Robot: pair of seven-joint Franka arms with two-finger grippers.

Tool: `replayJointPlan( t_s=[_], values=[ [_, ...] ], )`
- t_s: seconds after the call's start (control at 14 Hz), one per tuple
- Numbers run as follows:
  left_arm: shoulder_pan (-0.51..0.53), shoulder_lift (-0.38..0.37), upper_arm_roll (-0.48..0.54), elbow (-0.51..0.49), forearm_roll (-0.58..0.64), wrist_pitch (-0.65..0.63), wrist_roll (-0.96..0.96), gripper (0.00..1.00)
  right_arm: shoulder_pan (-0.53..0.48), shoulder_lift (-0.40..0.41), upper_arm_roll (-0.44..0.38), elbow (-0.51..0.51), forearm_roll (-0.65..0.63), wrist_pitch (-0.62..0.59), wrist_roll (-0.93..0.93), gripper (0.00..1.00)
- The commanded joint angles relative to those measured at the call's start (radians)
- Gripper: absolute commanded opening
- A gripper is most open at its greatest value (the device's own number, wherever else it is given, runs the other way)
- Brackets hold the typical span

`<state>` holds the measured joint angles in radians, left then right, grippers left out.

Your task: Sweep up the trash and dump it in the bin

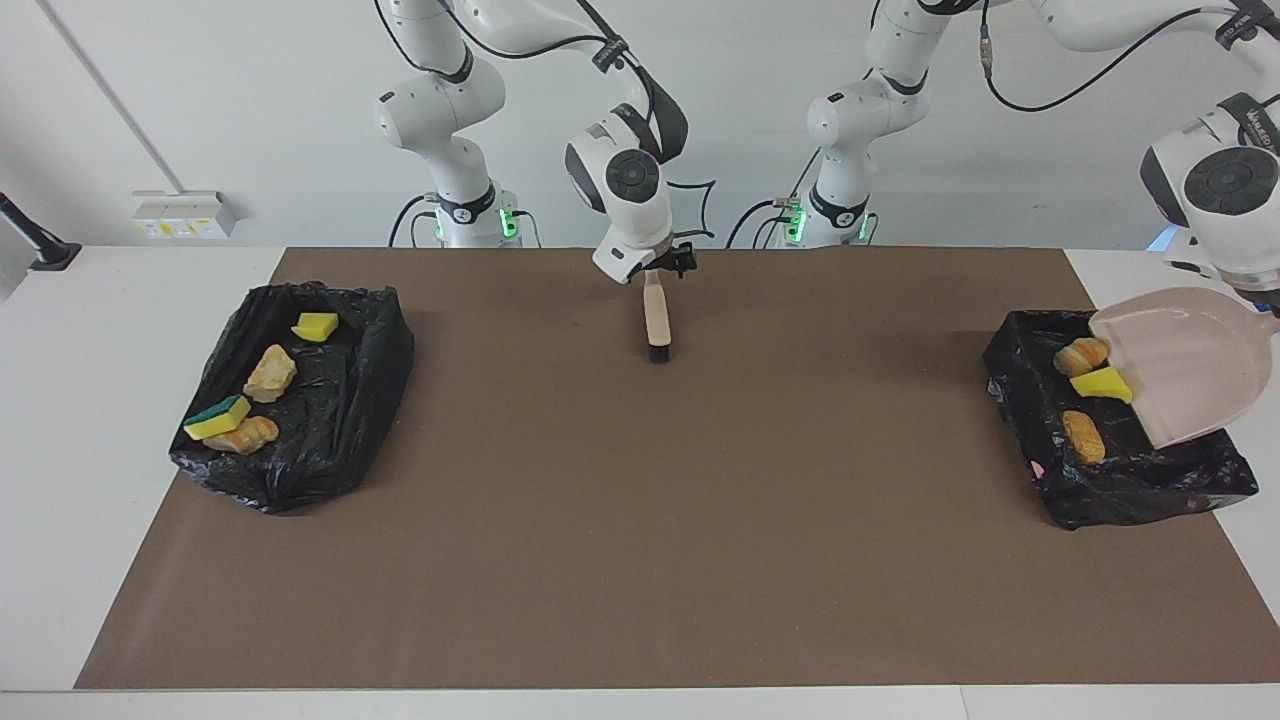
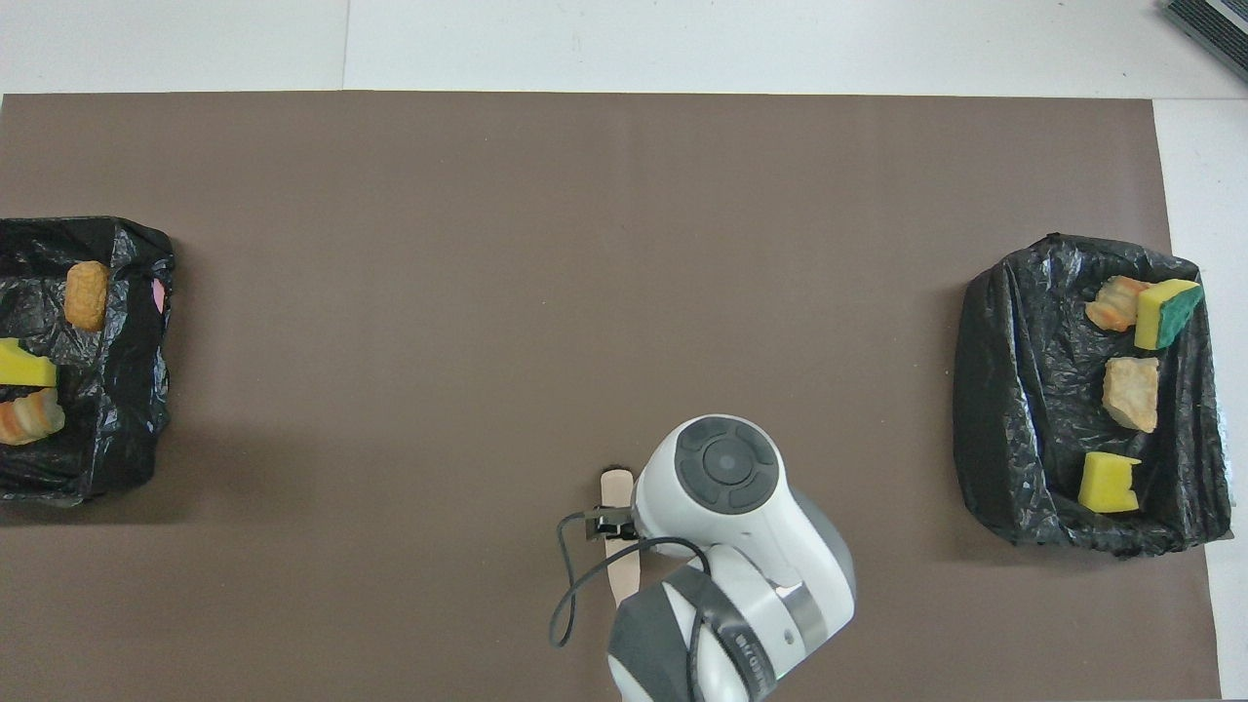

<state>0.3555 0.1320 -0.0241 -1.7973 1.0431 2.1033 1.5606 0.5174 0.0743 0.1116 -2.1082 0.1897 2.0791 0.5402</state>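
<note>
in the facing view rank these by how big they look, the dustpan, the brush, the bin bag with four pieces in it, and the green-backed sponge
1. bin bag
2. dustpan, though raised toward the camera, so likely flattered
3. brush
4. green-backed sponge

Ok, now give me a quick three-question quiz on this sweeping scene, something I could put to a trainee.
1. How many pieces of trash lie in the bin at the right arm's end?
2. True or false: the dustpan held by the left gripper sits level over the bin at the left arm's end.
3. What is the right gripper over? A) the brush handle, B) a bin, C) the dustpan.

Key: 1) four. 2) False: it tips toward the bin, and three pieces already lie in the bin. 3) A.
</note>
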Motion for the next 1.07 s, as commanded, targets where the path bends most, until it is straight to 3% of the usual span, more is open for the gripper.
replayJointPlan(
  t_s=[0.0, 0.29, 0.5, 0.71, 1.0],
  values=[
    [-0.013, -0.009, 0.010, 0.031, 0.077, -0.012, -0.014, 0.00, -0.098, -0.028, 0.008, 0.065, -0.122, -0.010, -0.023, 1.00],
    [-0.013, -0.049, 0.013, 0.071, 0.030, 0.004, 0.003, 0.00, -0.196, -0.044, 0.008, 0.181, -0.251, -0.063, -0.035, 1.00],
    [-0.026, -0.023, 0.009, 0.165, -0.287, -0.016, 0.000, 0.00, -0.263, -0.044, 0.008, 0.325, -0.266, -0.219, -0.055, 1.00],
    [-0.078, -0.009, 0.000, 0.154, -0.437, -0.044, -0.010, 0.00, -0.322, -0.054, -0.001, 0.419, -0.266, -0.336, -0.158, 1.00],
    [-0.252, -0.009, 0.001, 0.101, -0.555, -0.158, -0.332, 0.00, -0.323, -0.100, -0.162, 0.493, -0.262, -0.468, -0.296, 1.00]
  ],
)
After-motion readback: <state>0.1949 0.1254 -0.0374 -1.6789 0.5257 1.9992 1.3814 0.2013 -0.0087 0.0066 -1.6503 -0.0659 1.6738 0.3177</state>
